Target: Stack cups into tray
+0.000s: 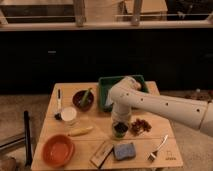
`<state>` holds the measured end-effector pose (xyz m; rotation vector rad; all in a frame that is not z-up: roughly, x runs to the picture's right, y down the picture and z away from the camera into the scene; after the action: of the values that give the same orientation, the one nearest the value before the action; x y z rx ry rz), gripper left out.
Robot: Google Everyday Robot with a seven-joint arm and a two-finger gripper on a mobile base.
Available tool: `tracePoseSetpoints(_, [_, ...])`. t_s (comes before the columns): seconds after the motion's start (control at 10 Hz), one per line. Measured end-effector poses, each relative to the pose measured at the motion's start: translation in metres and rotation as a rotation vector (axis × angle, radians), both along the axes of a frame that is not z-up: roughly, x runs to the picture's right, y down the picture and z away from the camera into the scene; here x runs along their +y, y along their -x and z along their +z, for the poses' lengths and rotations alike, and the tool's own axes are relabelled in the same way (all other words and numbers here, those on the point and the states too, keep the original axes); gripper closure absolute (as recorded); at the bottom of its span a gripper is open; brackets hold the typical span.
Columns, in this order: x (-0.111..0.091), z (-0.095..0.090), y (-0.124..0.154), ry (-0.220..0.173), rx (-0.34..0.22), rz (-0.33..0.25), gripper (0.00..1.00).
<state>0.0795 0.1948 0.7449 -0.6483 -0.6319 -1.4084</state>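
Table (160,117), wooden, seen from the front; items logged left to right.

Far left front: orange bowl (58,149), round, near the table corner. Behind it a small white cup-like item (68,114) with a dark utensil (59,102) lying just beside. A pale yellow oblong object (80,131) lies between the orange bowl and the table middle. Maroon bowl (83,98) further back, with a green stick-like item standing tilted in it.

Front centre: a flat tan item (102,152), then a blue-grey sponge (124,150) just beside it.

Centre: white arm (165,105) enters from the right edge, runs leftward across the table, bends at a bulky elbow/wrist over the tray (105,86), then drops straight down. Tray is dark green, at the back centre of the table, partly hidden by the arm. Gripper (119,125) points down at the table just in front of the tray, directly over a dark cup (120,131) standing on the table, outside the tray. Cannot tell whether the gripper is clamped on the cup or released. No second cup made out.

Right of the cup: a small reddish-brown cluster (140,125), just beside it. Front right: fork (157,148), lying diagonal
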Motion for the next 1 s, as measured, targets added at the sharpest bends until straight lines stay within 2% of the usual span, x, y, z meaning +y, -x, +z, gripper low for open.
tracePoseSetpoints(0.4, [0.008, 0.009, 0.000, 0.017, -0.003, 0.012, 0.20])
tracePoseSetpoints(1.0, [0.008, 0.013, 0.001, 0.010, 0.005, 0.006, 0.20])
